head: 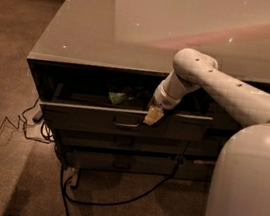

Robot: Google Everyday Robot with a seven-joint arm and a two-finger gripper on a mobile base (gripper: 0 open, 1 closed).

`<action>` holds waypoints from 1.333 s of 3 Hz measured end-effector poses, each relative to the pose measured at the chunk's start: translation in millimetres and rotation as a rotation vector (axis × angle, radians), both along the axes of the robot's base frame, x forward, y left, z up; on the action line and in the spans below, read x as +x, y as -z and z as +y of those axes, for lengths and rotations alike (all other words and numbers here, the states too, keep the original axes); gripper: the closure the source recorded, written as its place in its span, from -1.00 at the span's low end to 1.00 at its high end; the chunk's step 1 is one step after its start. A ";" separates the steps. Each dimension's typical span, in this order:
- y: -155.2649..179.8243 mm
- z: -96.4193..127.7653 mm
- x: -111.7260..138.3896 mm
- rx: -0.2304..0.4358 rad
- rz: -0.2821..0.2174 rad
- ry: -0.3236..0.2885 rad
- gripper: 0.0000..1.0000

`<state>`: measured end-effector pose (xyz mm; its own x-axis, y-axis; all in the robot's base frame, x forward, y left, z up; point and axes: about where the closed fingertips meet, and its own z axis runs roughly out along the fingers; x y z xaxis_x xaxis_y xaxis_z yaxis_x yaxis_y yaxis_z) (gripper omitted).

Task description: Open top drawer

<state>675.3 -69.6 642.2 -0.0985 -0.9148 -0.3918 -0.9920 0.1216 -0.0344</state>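
Observation:
The top drawer [93, 117] is a wide dark grey drawer under the counter, pulled part of the way out. Its small metal bar handle [126, 124] sits at the centre of the front. A green packet [117, 97] lies inside it. My gripper [153, 116] hangs from the white arm at the drawer's upper front edge, just right of the handle, its tan tip touching the front.
The grey counter top [96, 28] overhangs the drawers. Two slimmer dark drawers [120, 140] sit shut below. Black cables [111, 197] and a power strip [38, 116] lie on the carpet at the cabinet's foot. My white robot body [246, 192] fills the lower right.

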 end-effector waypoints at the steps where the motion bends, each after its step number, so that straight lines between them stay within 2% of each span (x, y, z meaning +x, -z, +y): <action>1: 1.0 0.5 -2.2 0.000 -0.001 0.001 -0.71; 2: 15.2 1.0 -28.3 0.030 0.019 -0.023 -1.00; 3: 11.6 0.6 -30.8 0.032 0.022 -0.024 -1.00; 4: 16.7 -3.2 -43.6 0.039 0.025 -0.030 -0.63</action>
